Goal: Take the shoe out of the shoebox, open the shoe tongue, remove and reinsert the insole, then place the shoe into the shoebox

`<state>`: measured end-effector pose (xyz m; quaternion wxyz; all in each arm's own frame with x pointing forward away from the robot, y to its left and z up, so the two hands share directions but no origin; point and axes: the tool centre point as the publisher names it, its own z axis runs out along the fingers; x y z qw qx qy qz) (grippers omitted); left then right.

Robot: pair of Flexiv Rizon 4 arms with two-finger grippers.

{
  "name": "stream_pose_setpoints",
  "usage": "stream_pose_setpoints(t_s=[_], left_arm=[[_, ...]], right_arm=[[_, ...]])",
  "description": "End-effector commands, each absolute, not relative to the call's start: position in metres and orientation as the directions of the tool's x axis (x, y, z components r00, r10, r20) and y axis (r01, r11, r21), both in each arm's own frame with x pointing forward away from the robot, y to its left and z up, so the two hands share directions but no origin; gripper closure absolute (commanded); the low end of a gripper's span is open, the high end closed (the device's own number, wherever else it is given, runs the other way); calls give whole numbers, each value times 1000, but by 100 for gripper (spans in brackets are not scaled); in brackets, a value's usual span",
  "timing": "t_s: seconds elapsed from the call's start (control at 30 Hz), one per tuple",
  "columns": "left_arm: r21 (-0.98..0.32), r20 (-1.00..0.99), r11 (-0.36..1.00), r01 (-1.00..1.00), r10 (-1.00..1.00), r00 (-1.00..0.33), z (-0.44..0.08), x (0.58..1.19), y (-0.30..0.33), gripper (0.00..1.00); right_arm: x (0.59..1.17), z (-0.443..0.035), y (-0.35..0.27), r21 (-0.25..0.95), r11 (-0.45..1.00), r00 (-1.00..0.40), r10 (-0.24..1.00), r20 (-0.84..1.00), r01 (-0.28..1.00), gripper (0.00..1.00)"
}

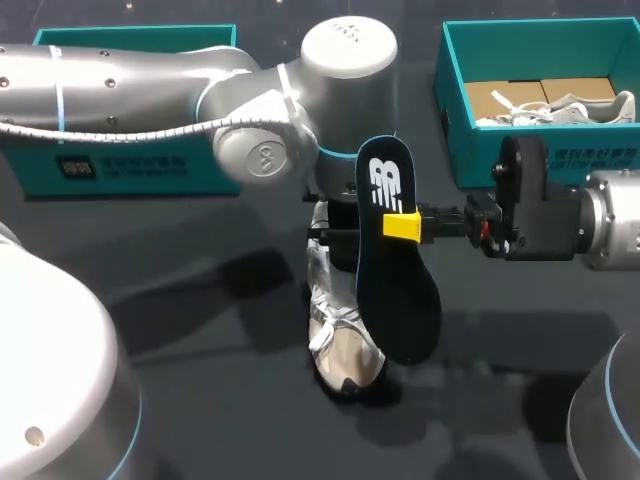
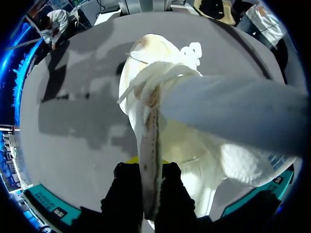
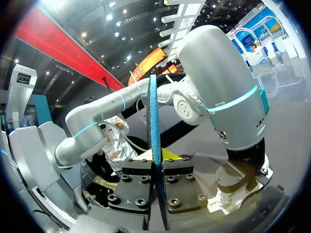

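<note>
Head view: the right gripper [image 1: 403,226] is pinching the dark flat insole [image 1: 398,290] upright at the frame's centre. Just behind it, the left gripper [image 2: 146,167] is clamping the upper edge of the silver-white sneaker [image 1: 338,340], which is resting on the dark grey table [image 1: 200,320]. The teal cardboard shoebox [image 1: 452,100] is sitting at the upper right.

Navy insole [image 1: 400,290] w/ white logo [image 1: 382,186]; silver-white shoe [image 1: 336,342]; teal shoebox [image 1: 452,110]

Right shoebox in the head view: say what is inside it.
A pale laced sneaker lies in the teal shoebox on tan cardboard. The box floor beneath the sneaker is covered.
</note>
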<state>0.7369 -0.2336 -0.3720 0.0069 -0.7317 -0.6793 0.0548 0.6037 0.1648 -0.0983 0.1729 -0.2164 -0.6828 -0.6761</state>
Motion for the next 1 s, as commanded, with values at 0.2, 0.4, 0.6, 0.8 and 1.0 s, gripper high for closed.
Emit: stream_pose_setpoints(t_s=[0.2,0.4,0.6,0.8,1.0], left_arm=[[-95,-48,-107,990,993,103,-388,738,-253,85],[-89,-54,-114,989,992,110,-391,739,-260,61],[-70,-113,-107,992,989,99,-381,741,-263,22],[-11,-240,-45,999,970,41,-353,748,-261,0],[46,-424,0,999,905,20,-311,756,-255,0]], right_arm=[[602,-99,167,848,-9,-846,66,529,530,100],[602,-99,167,848,-9,-846,66,529,530,100],[602,-99,167,848,-9,-846,66,529,530,100],[602,-99,167,848,-9,-846,66,529,530,100],[602,-99,167,848,-9,-846,66,529,530,100]])
